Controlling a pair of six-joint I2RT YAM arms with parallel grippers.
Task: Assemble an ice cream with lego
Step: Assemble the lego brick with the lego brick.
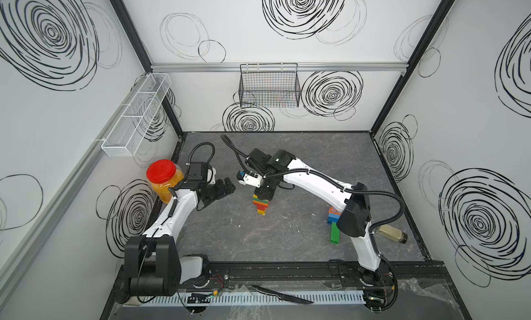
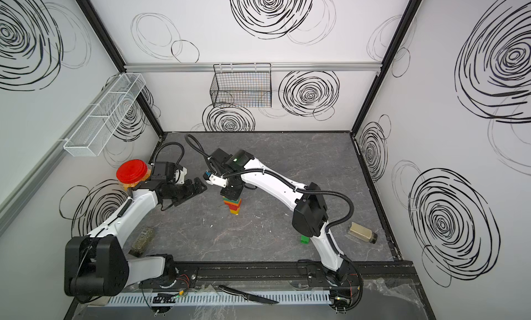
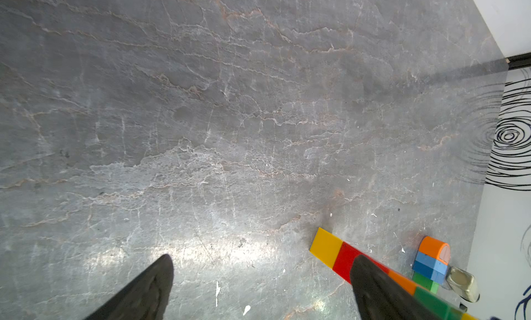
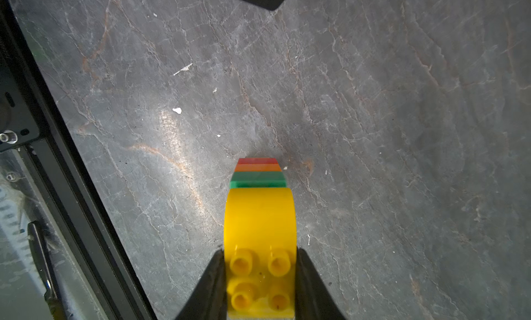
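The yellow rounded brick (image 4: 260, 218) is clamped between the right jaws, atop the lego stack (image 1: 262, 207) standing on the counter (image 1: 287, 241); the left jaws are spread wide, near the stack but apart from it.

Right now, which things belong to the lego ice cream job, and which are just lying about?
Job: lego stack, right gripper shut on it; orange-blue-green brick cluster.
Lying about: red-lidded jar, knife, sand-coloured bottle, greenish jar.

Bricks half out of sight
The right arm (image 2: 309, 215) covers the near-right brick stack (image 2: 305, 239), apparently all but its green end in the top right view; the right gripper (image 2: 231, 193) hides the top of the striped tower (image 2: 234, 208) in both top views.
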